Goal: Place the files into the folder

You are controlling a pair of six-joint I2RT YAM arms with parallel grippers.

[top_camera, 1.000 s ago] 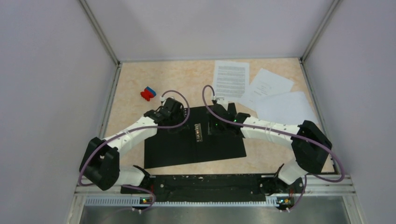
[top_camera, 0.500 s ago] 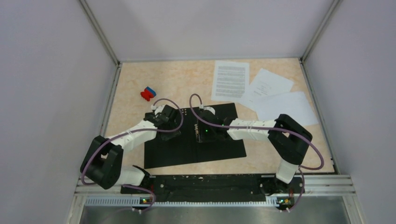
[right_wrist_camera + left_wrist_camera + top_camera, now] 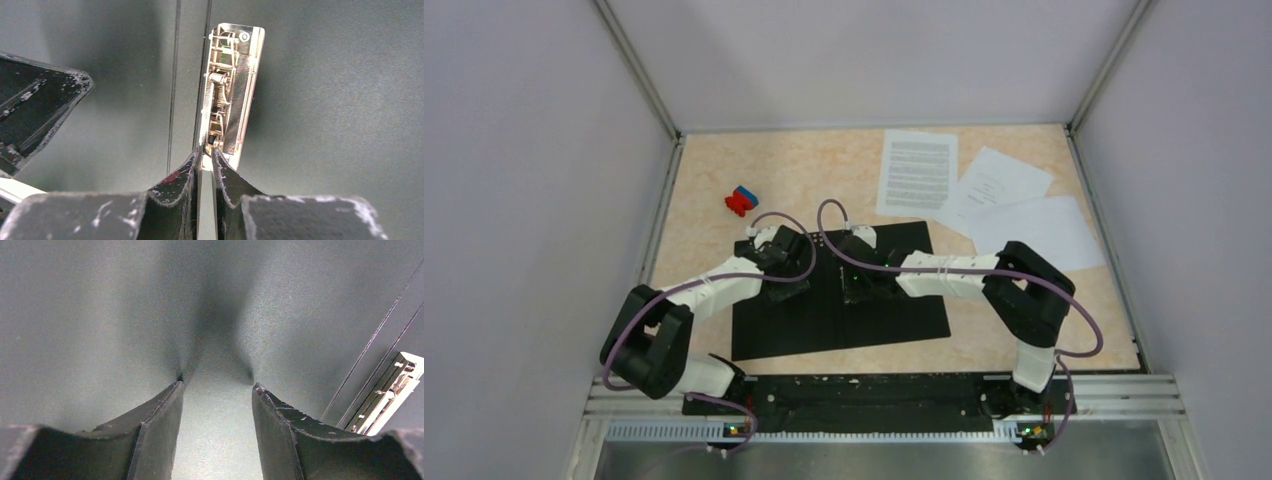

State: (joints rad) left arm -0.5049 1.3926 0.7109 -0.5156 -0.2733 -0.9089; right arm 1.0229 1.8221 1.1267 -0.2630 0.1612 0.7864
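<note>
The folder (image 3: 894, 310) lies open, its metal spine clip (image 3: 232, 75) running 12 to 6 o'clock. The right tool (image 3: 206, 150) is narrowed almost shut at the clip's 6 o'clock end; a grip cannot be confirmed. The left tool (image 3: 216, 380), open and empty, is rested on the left cover. The files (image 3: 917, 172) lie at 1 o'clock, nearer the right arm.

Both arms crowded the middle of the open folder (image 3: 894, 300): the left gripper (image 3: 216, 382) stood on its left leaf with fingers apart, and the right gripper (image 3: 206, 150), fingers drawn almost together, sat at the near end of the metal clip (image 3: 230, 85) on the spine, leaving little room between them. The folder's right leaf lay bare. The files (image 3: 917, 172) lay fanned together in the far right corner near the side wall (image 3: 1164, 150), open from above, and the red-and-blue block (image 3: 741, 200) stood apart at far left.
</note>
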